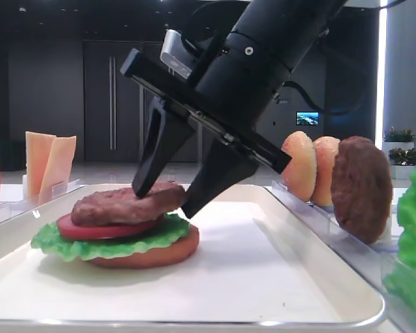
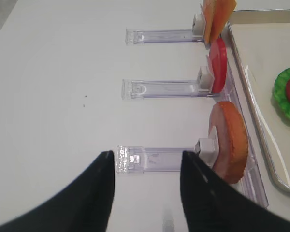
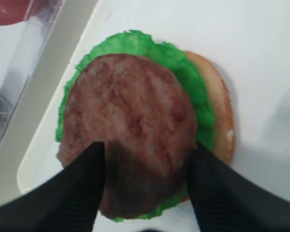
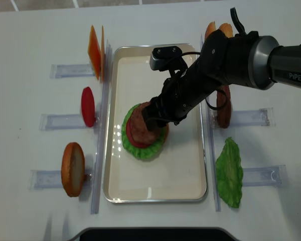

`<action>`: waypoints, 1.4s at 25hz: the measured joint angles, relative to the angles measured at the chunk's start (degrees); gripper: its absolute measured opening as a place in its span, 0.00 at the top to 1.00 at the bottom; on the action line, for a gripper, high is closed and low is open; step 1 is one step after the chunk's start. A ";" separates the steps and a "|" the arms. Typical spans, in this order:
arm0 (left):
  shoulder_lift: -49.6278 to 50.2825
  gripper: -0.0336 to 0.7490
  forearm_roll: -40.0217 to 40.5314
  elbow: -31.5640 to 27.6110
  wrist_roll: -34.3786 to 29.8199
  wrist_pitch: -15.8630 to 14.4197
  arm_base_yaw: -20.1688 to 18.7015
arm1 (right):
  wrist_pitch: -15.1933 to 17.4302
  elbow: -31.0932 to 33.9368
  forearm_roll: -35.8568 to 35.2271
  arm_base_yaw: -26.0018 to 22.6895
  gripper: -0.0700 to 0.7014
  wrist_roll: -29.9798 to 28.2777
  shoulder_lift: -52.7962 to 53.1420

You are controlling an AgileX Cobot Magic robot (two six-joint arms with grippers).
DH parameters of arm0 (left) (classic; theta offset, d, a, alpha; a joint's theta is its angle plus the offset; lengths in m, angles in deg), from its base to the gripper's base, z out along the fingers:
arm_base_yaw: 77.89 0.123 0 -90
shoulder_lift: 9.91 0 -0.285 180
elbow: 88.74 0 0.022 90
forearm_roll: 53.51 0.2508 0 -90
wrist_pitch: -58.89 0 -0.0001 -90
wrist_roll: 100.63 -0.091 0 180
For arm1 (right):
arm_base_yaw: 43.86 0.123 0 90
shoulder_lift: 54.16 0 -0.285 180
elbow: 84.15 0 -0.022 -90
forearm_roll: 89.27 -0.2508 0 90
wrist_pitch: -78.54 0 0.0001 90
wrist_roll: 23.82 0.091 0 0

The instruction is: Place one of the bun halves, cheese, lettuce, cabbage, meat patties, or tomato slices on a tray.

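your right arm slants down over the tray (image 4: 190,170); right gripper (image 3: 145,174) jaws spread, straddling the patty (image 3: 130,125) lying atop tomato (image 1: 104,227), lettuce (image 3: 183,67) and bun (image 3: 222,116). left gripper (image 2: 145,169) hangs spread, holding nothing.

This looked like a demonstration or lab space inside a large office-style building, not a kitchen. A plain white table (image 4: 35,30) carried toy burger parts stood upright in clear plastic holders (image 2: 159,88) on either side of a white tray (image 4: 190,165). Behind it lay a dim hall with dark double doors (image 1: 111,97), a small lit screen (image 1: 307,118) and potted plants (image 1: 400,135).
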State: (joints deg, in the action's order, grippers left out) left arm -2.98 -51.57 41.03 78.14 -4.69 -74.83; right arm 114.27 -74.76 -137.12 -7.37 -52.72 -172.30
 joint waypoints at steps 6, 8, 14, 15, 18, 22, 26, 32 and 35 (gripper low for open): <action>0.00 0.52 0.00 0.00 0.00 0.00 0.00 | -0.12 -0.07 3.59 0.00 0.41 3.38 2.15; 0.00 0.52 0.00 0.00 0.00 0.00 0.00 | 0.02 -0.66 4.55 0.00 0.41 4.83 3.04; 0.00 0.52 0.00 0.00 0.00 0.00 0.00 | 4.13 -5.31 12.07 0.00 0.41 11.42 5.38; 0.00 0.52 0.00 0.00 0.00 0.00 0.00 | 6.01 -6.87 14.42 0.18 0.41 13.61 5.45; 0.00 0.52 0.00 0.00 0.00 0.00 0.00 | 12.58 -11.55 28.03 1.40 0.42 25.28 5.55; 0.00 0.52 0.00 0.00 0.00 0.00 0.00 | 21.97 -17.60 39.41 1.60 0.43 35.47 5.55; 0.00 0.52 0.00 0.00 0.00 0.00 0.00 | 28.19 -23.33 41.14 -2.11 0.43 37.06 5.61; 0.00 0.52 0.00 0.00 0.00 0.00 0.00 | 33.11 -25.12 46.92 -17.89 0.45 37.24 5.61; 0.00 0.52 0.00 0.00 0.00 0.00 0.00 | 33.58 -25.12 51.73 -28.58 0.48 36.45 5.61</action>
State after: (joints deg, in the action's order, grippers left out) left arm -2.98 -51.57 41.03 78.14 -4.69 -74.83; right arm 147.85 -99.88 -85.38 -35.95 -16.28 -166.69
